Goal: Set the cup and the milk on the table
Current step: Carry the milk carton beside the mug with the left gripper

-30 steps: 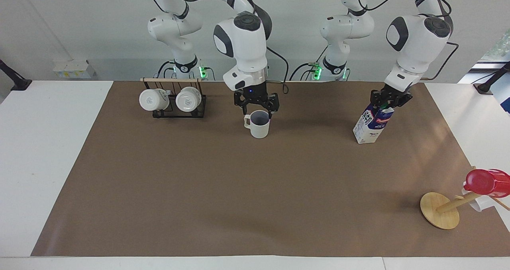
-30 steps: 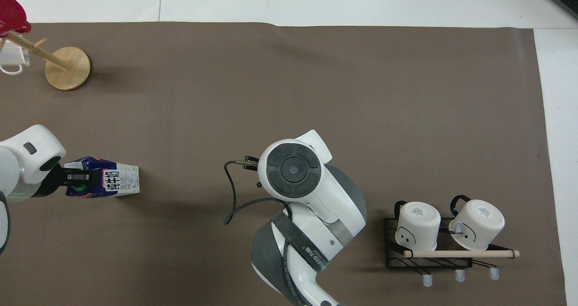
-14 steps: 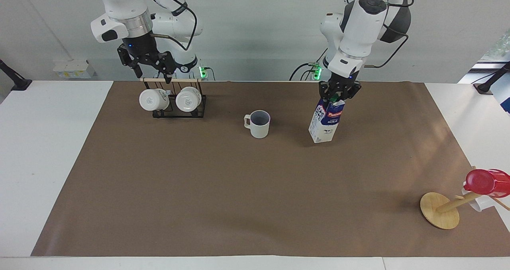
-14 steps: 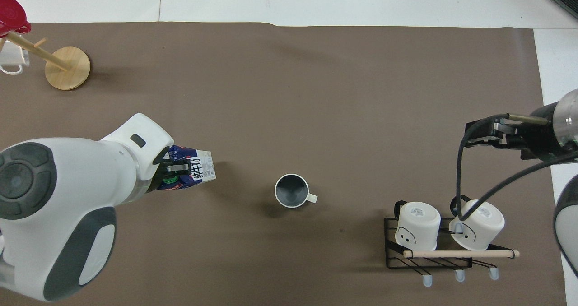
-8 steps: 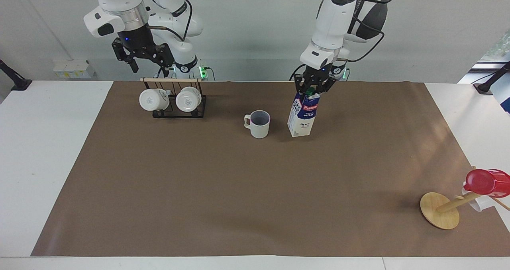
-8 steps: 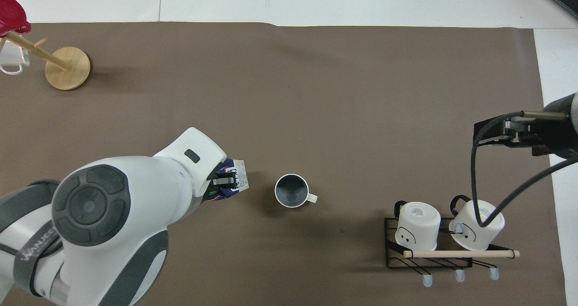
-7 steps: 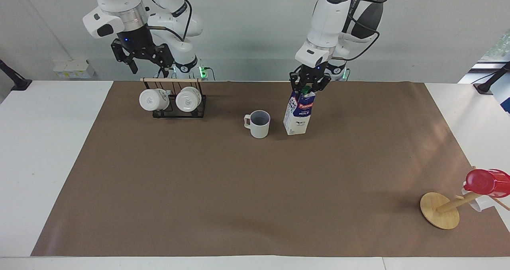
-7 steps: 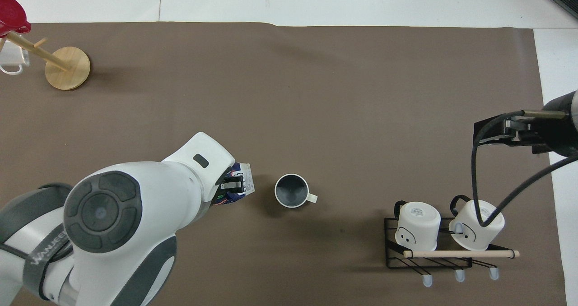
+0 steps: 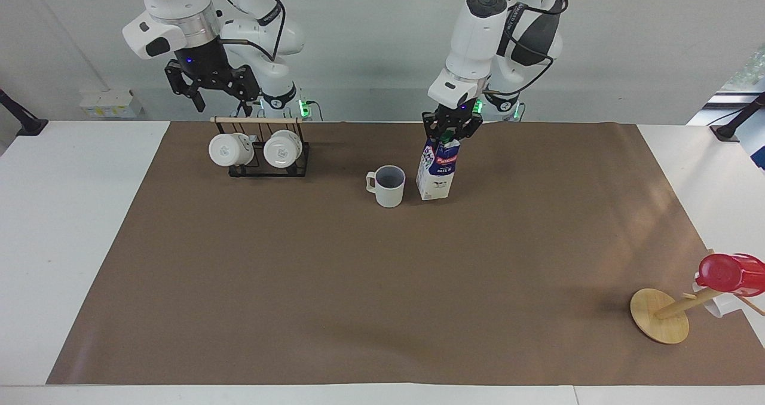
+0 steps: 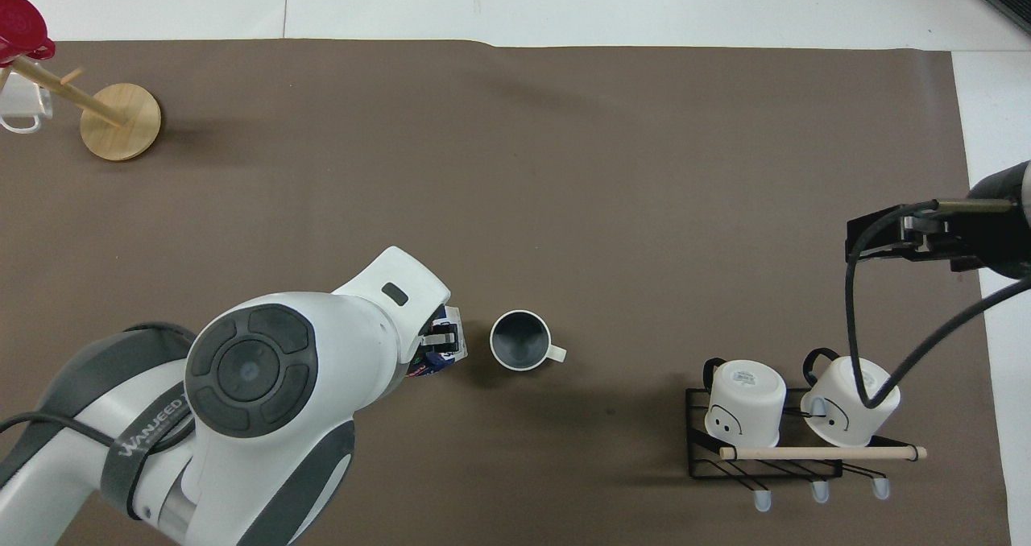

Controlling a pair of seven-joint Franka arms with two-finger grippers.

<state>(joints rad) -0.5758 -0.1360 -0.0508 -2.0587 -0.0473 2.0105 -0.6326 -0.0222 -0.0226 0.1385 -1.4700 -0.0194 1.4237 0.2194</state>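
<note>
Left gripper point(image 9: 449, 131) is clamped on the gable top of the milk carton point(image 9: 437, 172), which hangs slightly tilted directly beneath it; whether the carton's base already touches the brown paper mat point(image 9: 358, 285) or rides just above it cannot be told. Just beside the carton, toward the right arm's end of the table point(image 9: 72, 226), the cream-white mug point(image 9: 387, 186) stands upright on the mat with no gripper on it, its handle turned away from the carton; the two look close but apart. Right gripper point(image 9: 210, 85) waits with fingers spread and empty, raised above the black wire rack point(image 9: 263, 161) that carries two white mugs point(image 9: 257, 149) under a wooden dowel. Well away from both grippers, at the left arm's end, an upright wooden mug tree point(image 9: 663, 315) bears a shiny red cup point(image 9: 730, 273). Judged from this layout, the cup half of the task is finished; what remains is to settle the carton flat and upright, release it, and lift clear without nudging the neighbouring mug.
</note>
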